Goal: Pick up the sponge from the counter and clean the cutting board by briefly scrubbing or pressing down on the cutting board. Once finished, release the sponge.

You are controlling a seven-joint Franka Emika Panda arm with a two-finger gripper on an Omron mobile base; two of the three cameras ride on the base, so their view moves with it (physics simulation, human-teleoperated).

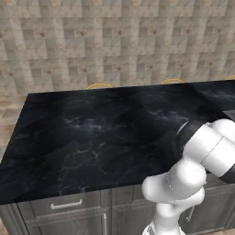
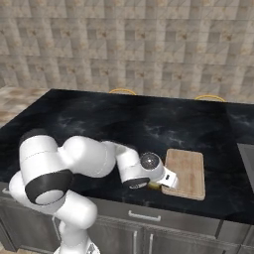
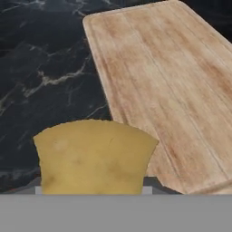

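The yellow sponge sits low in the hand view, right between my gripper's fingers and covering their tips. My gripper is shut on the sponge. In the right base view the gripper hangs low at the near left corner of the cutting board, with a sliver of the sponge under the hand. The light tan cutting board lies flat on the black marble counter, just ahead and to the right of the sponge in the hand view. I cannot tell whether the sponge touches the counter.
A grey inset cuts into the counter at the far right. Grey cabinet drawers run below the counter's front edge. Two yellow chair-back arcs rise behind the far edge. The counter stretches bare to the left.
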